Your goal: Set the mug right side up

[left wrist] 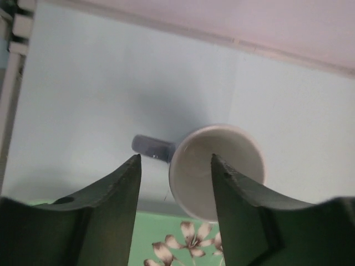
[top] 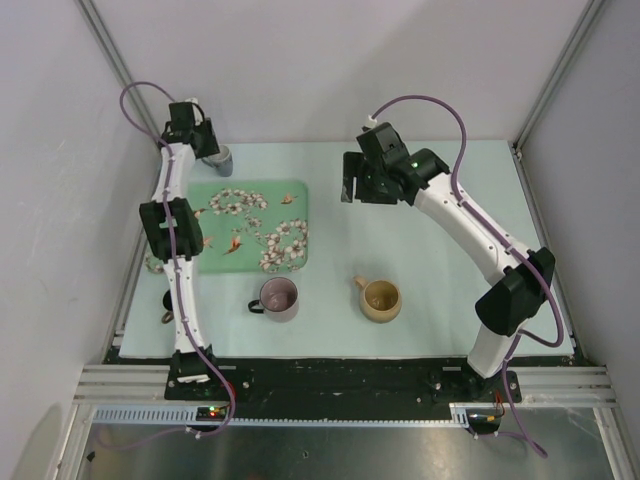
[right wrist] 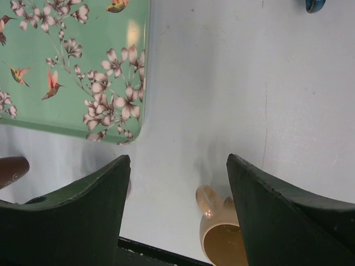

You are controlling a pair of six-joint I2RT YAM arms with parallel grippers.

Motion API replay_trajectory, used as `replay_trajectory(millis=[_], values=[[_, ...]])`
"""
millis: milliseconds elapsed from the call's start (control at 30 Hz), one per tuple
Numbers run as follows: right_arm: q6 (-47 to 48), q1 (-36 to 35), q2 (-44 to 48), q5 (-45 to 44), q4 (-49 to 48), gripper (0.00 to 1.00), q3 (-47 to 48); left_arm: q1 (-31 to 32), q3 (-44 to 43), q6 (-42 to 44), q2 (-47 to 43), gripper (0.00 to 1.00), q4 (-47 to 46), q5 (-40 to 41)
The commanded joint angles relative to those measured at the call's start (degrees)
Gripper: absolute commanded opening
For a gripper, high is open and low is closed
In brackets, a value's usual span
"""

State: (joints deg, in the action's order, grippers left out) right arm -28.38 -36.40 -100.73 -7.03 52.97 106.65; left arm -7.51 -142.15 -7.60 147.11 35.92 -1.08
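A grey-blue mug (top: 222,160) stands at the table's far left, just behind the green tray (top: 216,236). In the left wrist view the mug (left wrist: 206,166) turns a round white end up to the camera, its blue-grey handle pointing left. I cannot tell whether that end is the mouth or the base. My left gripper (top: 209,146) hovers over it, open and empty (left wrist: 175,159), with the right finger (left wrist: 244,205) covering the mug's right side. My right gripper (top: 350,188) is open and empty, raised over mid-table (right wrist: 177,160).
A mauve mug (top: 279,298) and a tan mug (top: 381,299) stand upright near the front edge. The tan mug (right wrist: 222,244) also shows below my right gripper. The flowered tray (right wrist: 55,55) lies left of centre. A dark brown mug sits partly hidden behind the left arm.
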Motion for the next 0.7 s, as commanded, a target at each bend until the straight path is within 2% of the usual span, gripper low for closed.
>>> replay_trajectory(millis=[0,133,267,367,567,667], values=[[0.92,-0.57,-0.58,0.61,0.49,0.76,2.26,-0.56,-4.04,2.44,-5.15,0.61,-5.04,0.79],[1.54,-0.59,-0.55,0.9,0.55,0.76,2.65,-0.6,-1.54,4.15,-8.36,0.75,-5.42,0.61],[2.62,1.17,1.76,0.43,-0.65,0.78,-0.16,-0.74,4.96,6.82,-16.05,0.96,-5.43,-4.06],[3.28,4.35,7.55,0.6,-7.13,0.79,-8.65,-0.71,13.64,9.09,-25.0,0.99,-5.83,-6.9],[8.14,13.28,25.66,0.46,-23.28,0.8,-30.68,-0.64,38.04,13.22,-49.31,1.0,-8.09,-13.11],[11.24,18.74,32.7,1.71,-27.36,0.81,-38.61,-0.49,50.87,16.03,-60.13,1.0,-8.77,-14.08]])
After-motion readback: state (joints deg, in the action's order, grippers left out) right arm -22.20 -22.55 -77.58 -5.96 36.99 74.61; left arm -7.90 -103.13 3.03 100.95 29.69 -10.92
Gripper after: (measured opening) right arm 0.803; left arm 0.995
